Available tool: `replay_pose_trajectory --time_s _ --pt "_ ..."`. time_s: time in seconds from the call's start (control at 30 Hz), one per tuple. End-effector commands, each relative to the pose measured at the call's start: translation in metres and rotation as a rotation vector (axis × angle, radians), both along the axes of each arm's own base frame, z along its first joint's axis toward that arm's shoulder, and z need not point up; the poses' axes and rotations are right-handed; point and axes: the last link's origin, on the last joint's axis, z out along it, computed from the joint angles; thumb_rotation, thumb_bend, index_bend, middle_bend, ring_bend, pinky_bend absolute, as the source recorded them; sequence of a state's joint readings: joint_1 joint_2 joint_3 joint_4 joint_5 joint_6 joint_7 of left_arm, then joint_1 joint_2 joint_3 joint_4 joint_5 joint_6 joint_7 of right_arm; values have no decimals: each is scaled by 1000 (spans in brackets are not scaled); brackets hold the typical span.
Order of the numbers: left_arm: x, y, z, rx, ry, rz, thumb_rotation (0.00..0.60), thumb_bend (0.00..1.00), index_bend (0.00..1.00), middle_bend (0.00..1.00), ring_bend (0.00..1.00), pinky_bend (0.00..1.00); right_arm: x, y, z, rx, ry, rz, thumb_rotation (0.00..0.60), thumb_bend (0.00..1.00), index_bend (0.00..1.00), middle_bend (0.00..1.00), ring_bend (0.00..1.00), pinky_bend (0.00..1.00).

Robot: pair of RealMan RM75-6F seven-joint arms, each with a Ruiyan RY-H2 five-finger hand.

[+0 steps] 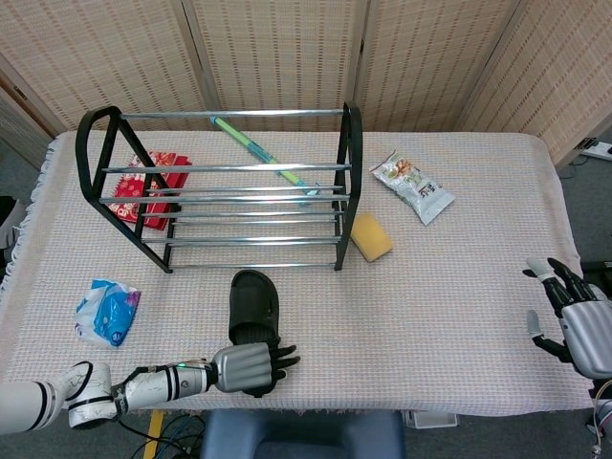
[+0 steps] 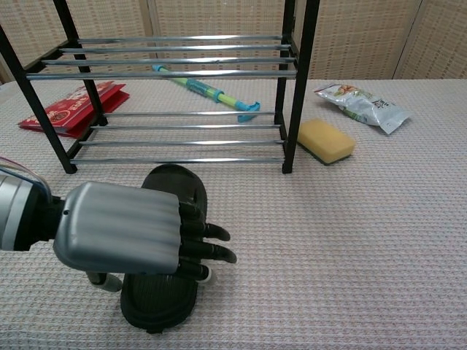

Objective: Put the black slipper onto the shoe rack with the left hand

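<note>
At near table edge, black slipper ungrasped, short of shoe rack; left hand over heel, fingers extended, holding nothing. Grasp, lift, placement all pending.

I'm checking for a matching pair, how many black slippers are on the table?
1. The black slipper lies on the table in front of the shoe rack, its near end under the left hand. No second one shows; none on the rack's shelves.
</note>
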State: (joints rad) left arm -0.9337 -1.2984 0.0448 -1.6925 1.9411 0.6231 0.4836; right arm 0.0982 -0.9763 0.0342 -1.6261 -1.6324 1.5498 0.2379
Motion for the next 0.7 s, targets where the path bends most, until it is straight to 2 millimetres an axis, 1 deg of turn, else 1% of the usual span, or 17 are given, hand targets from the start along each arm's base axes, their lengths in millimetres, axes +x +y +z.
replay_pose_trajectory --time_s 0.03,0.2,0.3,0.5,0.57,0.63,0.7 --pt "-4 -1 5 9 18 13 600 76 208 75 62 251 0 0 0 1 -1 1 600 602 34 209 103 162" --pt "-7 -4 5 5 35 25 600 76 214 64 38 251 0 -1 -1 1 -2 5 600 604 34 209 103 162" --pt "-4 -7 1 -11 31 20 600 76 215 63 37 251 0 0 0 -1 -2 4 600 604 34 209 103 162" --pt "0 -3 -9 -17 35 17 600 76 220 63 37 251 0 1 1 -6 2 -1 600 604 34 209 103 162" --pt "0 -1 -11 -18 41 23 600 76 237 63 37 252 -1 2 2 -7 3 -3 600 604 34 209 103 162" --pt "1 0 -12 -21 37 27 600 75 280 69 41 252 -1 2 2 -7 2 -5 600 604 34 209 103 162" --pt "1 1 -12 -24 33 34 600 76 324 97 65 252 -1 2 1 -6 1 -6 600 604 34 209 103 162"
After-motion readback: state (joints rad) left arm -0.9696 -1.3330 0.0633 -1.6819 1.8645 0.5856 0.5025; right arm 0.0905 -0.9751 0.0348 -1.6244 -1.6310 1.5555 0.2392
